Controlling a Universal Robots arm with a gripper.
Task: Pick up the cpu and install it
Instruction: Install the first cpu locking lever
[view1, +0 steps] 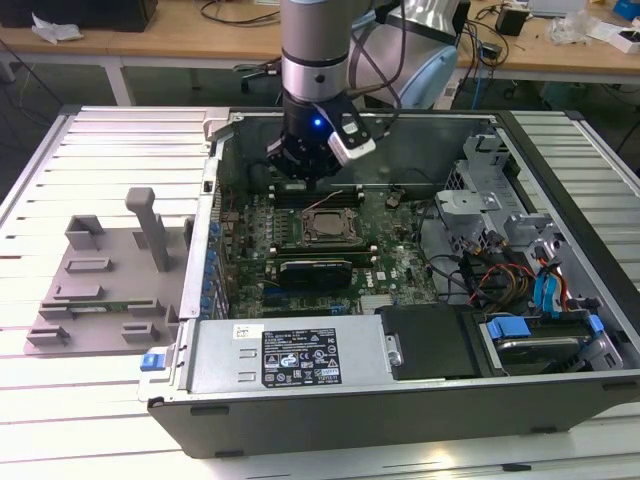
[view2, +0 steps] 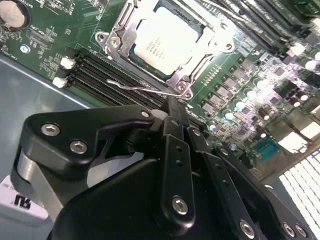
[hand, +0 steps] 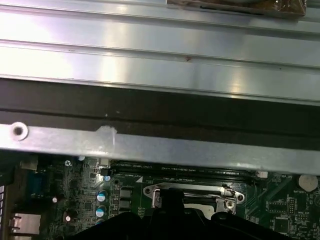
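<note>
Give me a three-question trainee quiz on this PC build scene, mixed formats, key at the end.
1. True or false: the cpu lies in the motherboard socket.
2. The hand hangs over: A) the grey tray B) the motherboard C) the drive bay.
3. Fill in: in the exterior view, the grey tray sits outside the computer case, on the view's ____.

Key: 1 true; 2 B; 3 left.

socket (view1: 326, 226) open above, memory slots (view2: 107, 75) beside
</note>
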